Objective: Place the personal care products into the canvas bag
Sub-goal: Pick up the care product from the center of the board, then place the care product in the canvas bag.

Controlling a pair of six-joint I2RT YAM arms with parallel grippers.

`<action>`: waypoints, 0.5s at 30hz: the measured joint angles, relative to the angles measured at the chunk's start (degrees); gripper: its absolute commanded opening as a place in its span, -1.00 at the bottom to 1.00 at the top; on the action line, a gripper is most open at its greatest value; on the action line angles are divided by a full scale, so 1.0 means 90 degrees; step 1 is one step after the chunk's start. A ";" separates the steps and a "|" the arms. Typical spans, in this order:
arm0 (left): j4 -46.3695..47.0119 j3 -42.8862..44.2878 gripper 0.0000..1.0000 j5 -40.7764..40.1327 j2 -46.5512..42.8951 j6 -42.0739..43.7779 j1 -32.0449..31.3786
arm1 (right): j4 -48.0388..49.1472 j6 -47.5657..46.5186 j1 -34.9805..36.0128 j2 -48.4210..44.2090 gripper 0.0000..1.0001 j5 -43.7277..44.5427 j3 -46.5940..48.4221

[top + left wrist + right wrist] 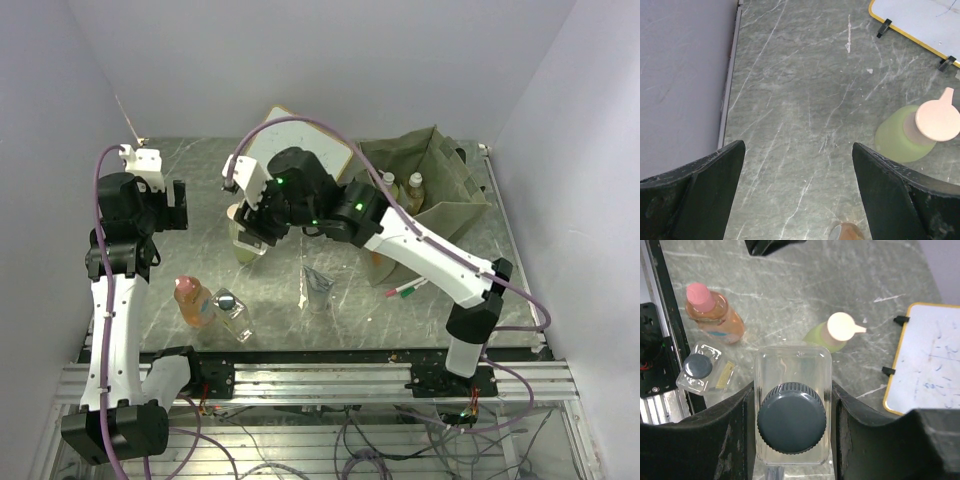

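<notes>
My right gripper [792, 410] is shut on a clear square glass bottle [792, 390] with a dark round cap and holds it above the table. It hangs over the left middle of the table in the top view [252, 226]. A yellow-green pump bottle [836, 331] stands just beyond it [243, 243]. An orange-pink bottle [190, 300] and a second clear square bottle [233, 313] lie at the near left. A clear pouch [318, 285] lies in the middle. The olive canvas bag [445, 205] stands at the back right with two bottles [412, 190] in it. My left gripper [797, 192] is open and empty above bare table.
A wood-framed whiteboard [300, 145] leans at the back, left of the bag. Red and green marker pens [405, 290] lie in front of the bag. The walls close in on the left, back and right. A metal rail [320, 375] runs along the near edge.
</notes>
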 measured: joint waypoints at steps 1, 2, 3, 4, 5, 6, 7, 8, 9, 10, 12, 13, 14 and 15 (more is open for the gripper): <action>0.0000 0.0002 0.98 0.0027 0.0000 0.0000 0.0000 | -0.0078 -0.0032 -0.0010 -0.0027 -1.00 0.0034 0.0136; 0.0002 0.0005 0.98 0.0063 0.0000 0.0002 0.0000 | -0.0153 -0.0066 -0.0010 -0.0056 -1.00 0.0051 0.0279; 0.0000 0.0010 0.98 0.0104 0.0000 0.0002 0.0000 | -0.0216 -0.0097 -0.0012 -0.0083 -1.00 0.0083 0.0415; 0.0002 0.0015 0.98 0.0138 -0.0002 0.0002 0.0000 | -0.0270 -0.0126 -0.0019 -0.0104 -1.00 0.0119 0.0542; 0.0007 0.0017 0.98 0.0182 -0.0005 0.0002 0.0000 | -0.0333 -0.0155 -0.0022 -0.0126 -1.00 0.0168 0.0687; 0.0010 0.0017 0.98 0.0238 -0.0010 0.0000 0.0000 | -0.0379 -0.0177 -0.0022 -0.0146 -1.00 0.0206 0.0794; 0.0010 0.0017 0.98 0.0291 -0.0017 0.0000 0.0000 | -0.0430 -0.0216 -0.0034 -0.0187 -1.00 0.0253 0.0913; 0.0012 0.0017 0.98 0.0369 -0.0022 0.0002 0.0000 | -0.0461 -0.0248 -0.0053 -0.0236 -1.00 0.0294 0.0988; 0.0017 0.0017 0.98 0.0449 -0.0034 0.0005 0.0000 | -0.0488 -0.0270 -0.0085 -0.0289 -1.00 0.0330 0.1056; 0.0022 0.0017 0.98 0.0534 -0.0046 0.0002 0.0000 | -0.0510 -0.0279 -0.0131 -0.0333 -1.00 0.0352 0.1120; 0.0046 0.0017 0.98 0.0665 -0.0068 0.0002 0.0000 | -0.0512 -0.0289 -0.0262 -0.0423 -1.00 0.0369 0.1202; 0.0058 0.0017 0.98 0.0724 -0.0078 0.0002 0.0000 | -0.0510 -0.0294 -0.0367 -0.0476 -1.00 0.0374 0.1234; 0.0061 0.0017 0.98 0.0767 -0.0080 0.0002 0.0000 | -0.0522 -0.0294 -0.0483 -0.0527 -1.00 0.0381 0.1258; 0.0066 0.0017 0.98 0.0811 -0.0080 0.0002 0.0000 | -0.0532 -0.0299 -0.0583 -0.0566 -1.00 0.0391 0.1280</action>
